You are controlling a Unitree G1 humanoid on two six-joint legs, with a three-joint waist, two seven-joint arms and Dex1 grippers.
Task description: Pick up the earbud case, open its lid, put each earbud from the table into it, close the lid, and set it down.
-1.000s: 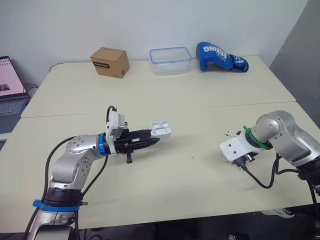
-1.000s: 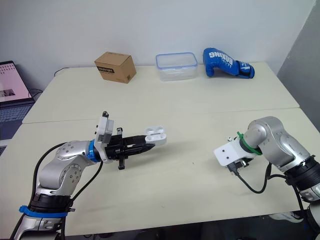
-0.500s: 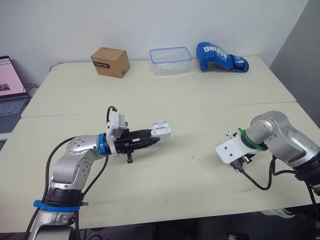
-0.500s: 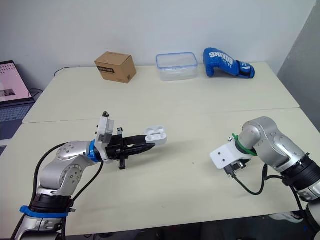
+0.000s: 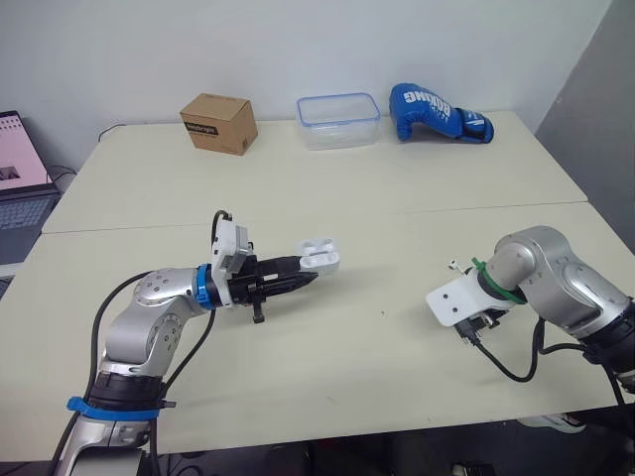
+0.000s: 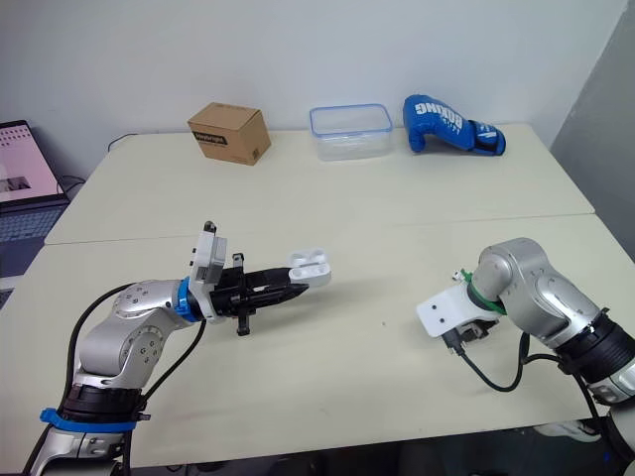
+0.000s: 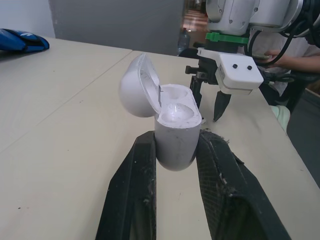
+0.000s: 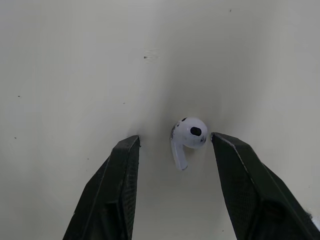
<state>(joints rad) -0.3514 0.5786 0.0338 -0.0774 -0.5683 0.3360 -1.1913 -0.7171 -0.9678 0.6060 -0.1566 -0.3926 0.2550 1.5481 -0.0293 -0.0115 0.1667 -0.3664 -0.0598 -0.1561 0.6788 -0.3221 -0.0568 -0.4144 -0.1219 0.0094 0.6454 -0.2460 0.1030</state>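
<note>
My left gripper (image 7: 172, 142) is shut on the white earbud case (image 7: 175, 132), holding it above the table with its lid (image 7: 137, 92) swung open. Both sockets look empty. In the eye views the case (image 5: 319, 257) hangs near the centre. My right gripper (image 8: 175, 139) points down at the table, open, with a white earbud (image 8: 187, 135) lying between its fingers, nearer one finger and touching neither. The right gripper (image 5: 475, 327) sits under its white mount. A small white piece (image 5: 451, 264), possibly another earbud, lies just behind that wrist.
Along the far edge stand a cardboard box (image 5: 218, 123), a clear plastic container (image 5: 338, 120) and a blue boxing glove (image 5: 437, 113). A laptop (image 5: 20, 183) sits at the left. A seam (image 5: 298, 220) runs across the cream table.
My right arm has shifted a little to the left over the table. The left gripper and the open case have stayed where they were.
</note>
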